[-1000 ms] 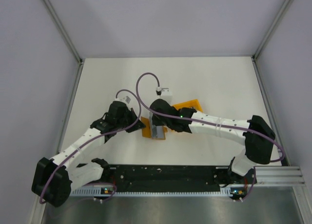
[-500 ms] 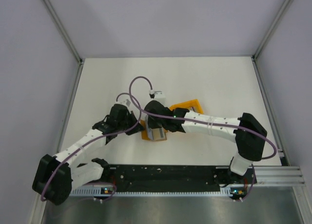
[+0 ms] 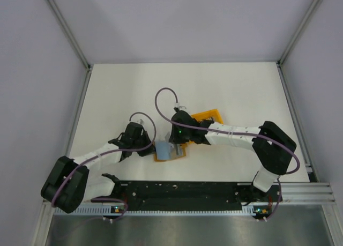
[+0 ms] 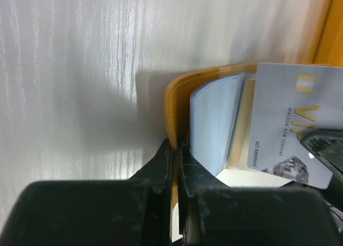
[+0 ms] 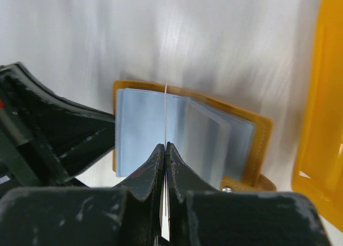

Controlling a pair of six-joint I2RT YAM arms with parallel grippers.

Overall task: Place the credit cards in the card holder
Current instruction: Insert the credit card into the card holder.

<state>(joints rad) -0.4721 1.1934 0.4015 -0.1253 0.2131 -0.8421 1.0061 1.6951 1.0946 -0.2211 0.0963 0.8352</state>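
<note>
While a second ago the card holder [image 3: 167, 151] showed striped cards, it now lies with a grey leaf spread, slightly closer to the table's [image 3: 246, 90] near edge, midway across; my left gripper [image 4: 174, 149] is clamped on its mustard cover; my right gripper [image 5: 165, 149] pinches one grey credit card [image 4: 289, 123] on edge over its pockets; an orange bin [image 3: 210, 116] sits just beside it, farther back; pale walls [image 3: 177, 21] enclose the white surface.

The mustard-orange folding card holder [image 4: 177, 90], centre frame, has pale blue-grey sleeves. The silver-grey plastic card [image 4: 289, 123] at right bears gold lettering and dark print. A bright orange plastic bin [image 5: 321, 123] lines the right edge.
</note>
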